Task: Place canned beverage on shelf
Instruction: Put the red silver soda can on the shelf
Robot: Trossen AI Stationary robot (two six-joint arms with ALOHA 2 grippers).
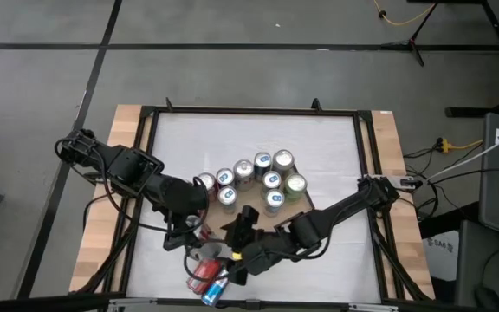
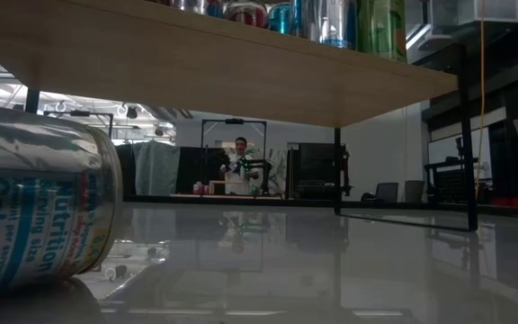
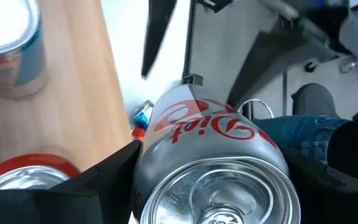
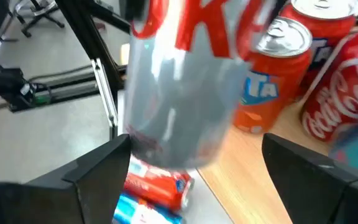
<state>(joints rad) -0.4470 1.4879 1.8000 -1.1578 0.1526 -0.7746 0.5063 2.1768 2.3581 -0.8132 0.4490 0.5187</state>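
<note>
A silver Diet Coke can [image 3: 213,143] hangs in the air beside the near edge of the shelf [image 3: 67,93], with my left gripper [image 3: 213,180] shut on it. My right gripper [image 4: 194,165] is open. Its fingers stand wide on either side of the same can's lower end [image 4: 173,130], with a clear gap on one side. In the high view both grippers meet over the table's near middle, the left gripper [image 1: 193,212] beside the right gripper [image 1: 241,227]. Several cans [image 1: 258,178] stand upright on the shelf [image 1: 306,201]. My left gripper pinches the Diet Coke can's side wall [image 3: 143,163] between its two fingers, close to the top end. The can's axis runs roughly along the fingers, its top toward the wrist. The can is tilted, bottom end slanting down and away, clear of shelf and table.
A red can [image 1: 203,270] and a blue can [image 1: 215,289] lie on their sides on the white tabletop near its front edge. One lying can [image 2: 34,207] fills the low view's left. An orange can [image 4: 272,74] and red cans [image 4: 340,99] crowd the shelf. A person's leg [image 3: 316,121] shows beyond the table.
</note>
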